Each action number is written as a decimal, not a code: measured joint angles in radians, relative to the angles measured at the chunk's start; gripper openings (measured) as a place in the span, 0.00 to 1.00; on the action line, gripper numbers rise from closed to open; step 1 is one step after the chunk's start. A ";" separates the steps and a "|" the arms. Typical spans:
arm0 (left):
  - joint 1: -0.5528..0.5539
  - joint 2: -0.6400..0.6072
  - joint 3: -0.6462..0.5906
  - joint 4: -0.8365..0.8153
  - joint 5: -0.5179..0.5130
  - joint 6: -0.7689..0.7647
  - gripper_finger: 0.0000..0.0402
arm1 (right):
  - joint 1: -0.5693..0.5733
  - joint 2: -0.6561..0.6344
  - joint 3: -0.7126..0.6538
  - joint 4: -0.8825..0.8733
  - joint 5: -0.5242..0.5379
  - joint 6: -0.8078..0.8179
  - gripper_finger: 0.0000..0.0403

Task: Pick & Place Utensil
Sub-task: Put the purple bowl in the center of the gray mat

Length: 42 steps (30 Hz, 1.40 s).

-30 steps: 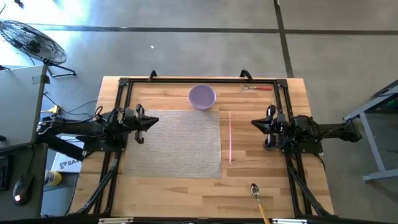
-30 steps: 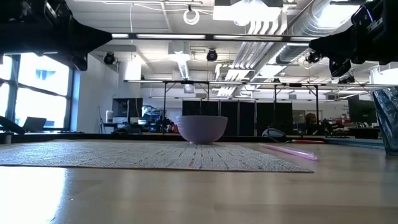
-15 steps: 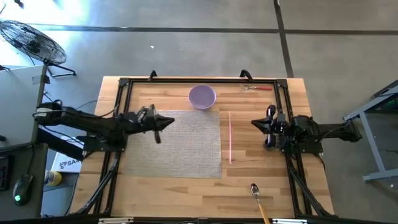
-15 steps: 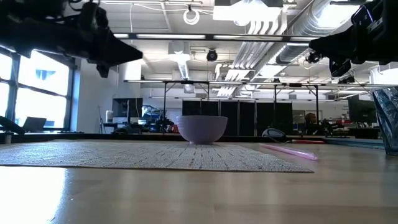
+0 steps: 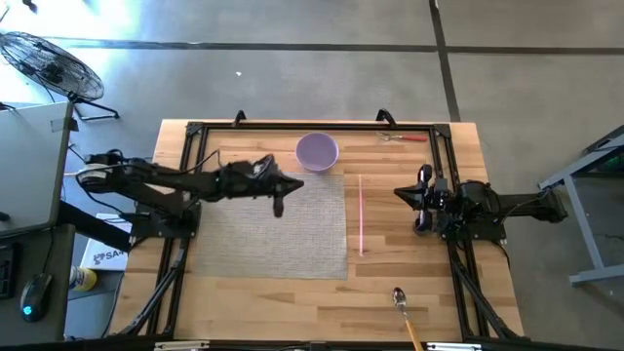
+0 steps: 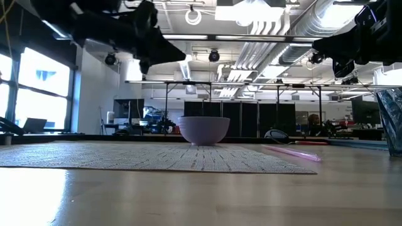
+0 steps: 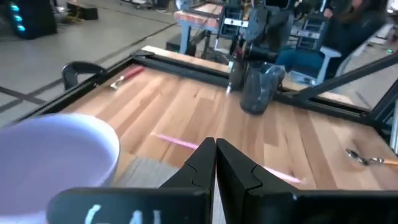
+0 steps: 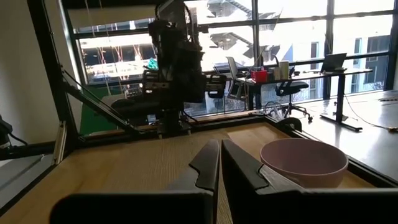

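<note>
1. Reaching out over the woven placemat (image 5: pixel 271 226), the left tool (image 5: pixel 290 185) hangs in the air just short of the lilac bowl (image 5: pixel 317 151), its two fingers pressed together with nothing between them. To my eye it is only on its way to the bowl, so the fingers will need to part well before it comes down.
2. Picking the target matters next. The pink straw (image 5: pixel 361 214) lies on bare wood just right of the placemat, running near to far; I'd bring the tool down across its length, not along it, and close low, since so thin a thing looks apt to roll.
3. The spoon (image 5: pixel 400 298) sits at the near edge of the table (image 5: pixel 244 302), well apart from both tools.
4. The right tool (image 5: pixel 402 194) waits at the right side, fingers likewise closed and empty.
5. The overhead view best shows the spoon's place and how the straw lies against the mat.
6. The level view alone shows height: the left tool (image 6: pixel 179 55) is well above the bowl's rim.
7. The left wrist view adds the straw (image 7: pixel 177 141) straight ahead, past the bowl (image 7: pixel 56 149), and the closed fingers (image 7: pixel 205 163) seen close up.
</note>
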 joint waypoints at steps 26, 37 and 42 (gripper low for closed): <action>0.316 0.468 0.636 -0.648 0.351 0.387 0.74 | 0.000 0.000 0.000 0.000 0.000 0.000 0.03; 0.319 0.579 0.641 -0.606 0.300 0.389 0.75 | 0.000 0.000 0.000 0.000 0.000 0.000 0.03; 0.319 0.616 0.641 -0.560 0.266 0.383 0.75 | 0.000 0.000 0.000 0.000 0.000 0.000 0.03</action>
